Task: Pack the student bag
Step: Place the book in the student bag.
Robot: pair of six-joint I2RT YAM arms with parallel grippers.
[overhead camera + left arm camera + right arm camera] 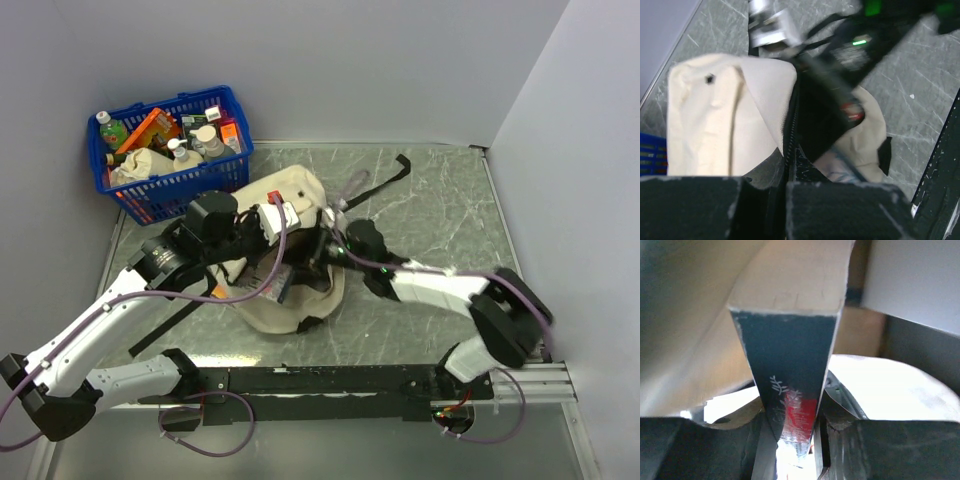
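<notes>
Nearest the right wrist camera, a book (790, 355) is seen clamped between the two dark fingers (690, 450) of the right gripper (792, 430), which is partly closed on it. The book is held by its dark spine, on which a small white twig motif and a red patch are printed; its pale page edges at one end are turned towards the lens. Cream fabric is seen close on either side of it.

In the left wrist view, the left gripper (785, 200) is closed all the way, and the zipped rim of the student bag (290, 190) is pinched between its fingers. The rim is lifted, so that the dark inside is exposed. The right arm's black wrist is seen reaching into that opening.

From above, the student bag is found lying slumped in the middle of the grey marbled worktop (440, 200), between the two arms and just in front of the blue basket (160, 195). One black strap (385, 180) is trailed out over the worktop towards the far right. The blue basket is set in the far left corner against the wall and is filled with bottles and packets.
</notes>
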